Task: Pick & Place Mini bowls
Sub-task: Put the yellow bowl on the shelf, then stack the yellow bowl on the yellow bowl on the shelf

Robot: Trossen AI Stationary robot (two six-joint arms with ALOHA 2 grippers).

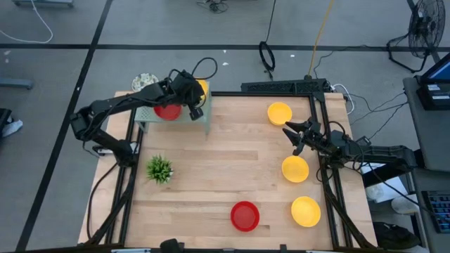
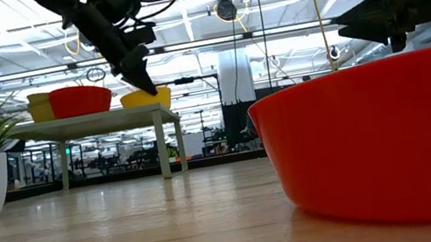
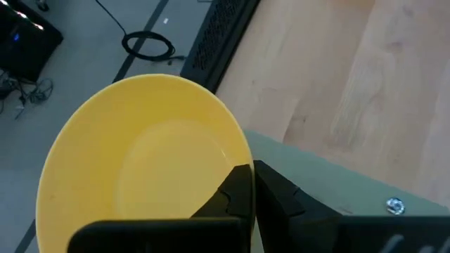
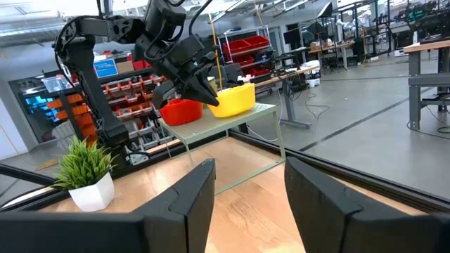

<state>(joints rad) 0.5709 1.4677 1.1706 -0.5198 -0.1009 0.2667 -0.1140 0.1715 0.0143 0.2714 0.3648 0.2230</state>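
At the table's far-left corner stands the pale green mesh rack [image 1: 204,119], with a red mini bowl [image 1: 167,111] on top and a speckled bowl [image 1: 144,81] on its far-left corner. The left gripper [image 3: 249,186] is clenched on the rim of a yellow mini bowl [image 3: 144,161] at the rack's far edge; the wrist view shows the fingertips pinching the thin wall, which seems the natural hold for these shallow dishes. They look light, rigid and glossy, probably plastic or glazed, so a rim pinch could slip or tilt the bowl if the grip sits off-centre.

Near the table's front edge lies a red bowl [image 1: 245,216]. Toward the right edge sit three yellow bowls: one at the far side [image 1: 279,112], one midway [image 1: 295,169], one near the front [image 1: 306,211]. The right gripper [image 1: 292,135] hovers released between the first two, holding nothing.
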